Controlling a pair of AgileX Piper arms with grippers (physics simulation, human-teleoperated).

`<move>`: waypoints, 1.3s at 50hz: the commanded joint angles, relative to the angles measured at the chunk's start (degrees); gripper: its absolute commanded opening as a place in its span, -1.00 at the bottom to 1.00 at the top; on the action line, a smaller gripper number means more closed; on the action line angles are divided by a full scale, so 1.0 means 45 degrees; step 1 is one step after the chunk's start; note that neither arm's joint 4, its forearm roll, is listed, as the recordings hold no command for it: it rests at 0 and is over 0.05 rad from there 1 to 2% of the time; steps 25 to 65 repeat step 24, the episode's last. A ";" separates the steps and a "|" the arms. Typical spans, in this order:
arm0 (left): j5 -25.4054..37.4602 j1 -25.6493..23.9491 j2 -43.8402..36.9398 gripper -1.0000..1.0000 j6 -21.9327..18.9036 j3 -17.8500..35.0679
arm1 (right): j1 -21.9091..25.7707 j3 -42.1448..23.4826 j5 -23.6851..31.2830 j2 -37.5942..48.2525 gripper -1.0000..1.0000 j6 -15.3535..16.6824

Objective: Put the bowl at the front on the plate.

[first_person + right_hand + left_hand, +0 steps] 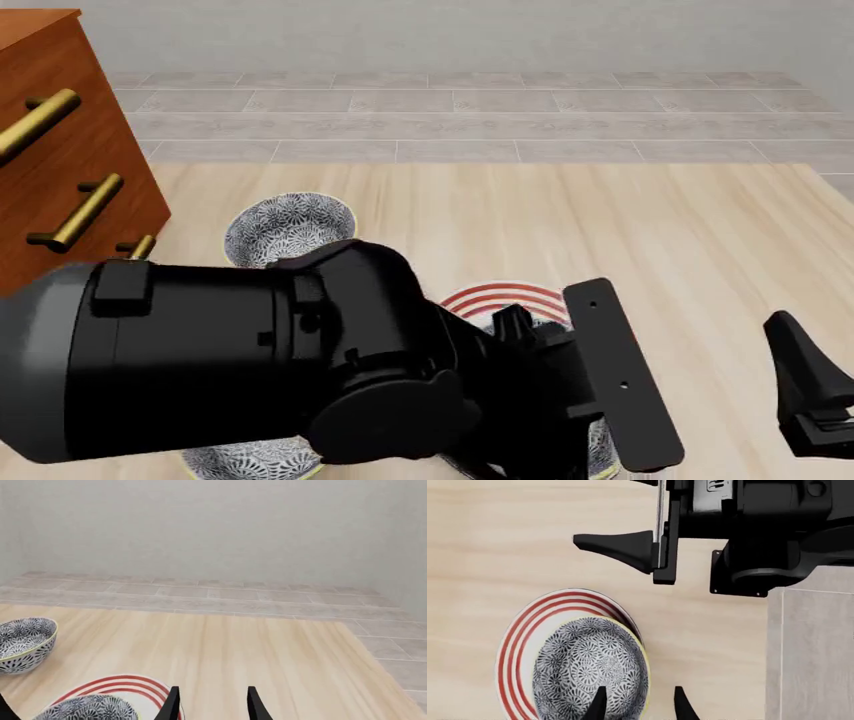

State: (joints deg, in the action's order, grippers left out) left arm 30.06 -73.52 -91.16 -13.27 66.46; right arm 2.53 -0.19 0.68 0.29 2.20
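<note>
Three bowls show: one bowl (590, 667) rests on one plate (517, 645).

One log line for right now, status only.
blue-and-white floral bowl: on red-ringed white plate, off-centre | left tool: open above bowl | right tool: open, empty

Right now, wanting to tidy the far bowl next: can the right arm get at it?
Probably not: the right gripper is open and empty, but the left arm is between it and the far bowl, over the plate.
</note>
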 commanded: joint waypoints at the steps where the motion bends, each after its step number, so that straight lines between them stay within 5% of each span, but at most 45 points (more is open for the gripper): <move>1: 0.0567 -0.0121 0.0649 1.00 -0.0088 0.0353 | 0.0059 -0.0001 0.0039 -0.0031 1.00 0.0104; 65: 0.0765 -0.0630 0.1899 1.00 0.0332 0.0920 | 0.0113 -0.0001 -0.0156 0.0181 1.00 0.0280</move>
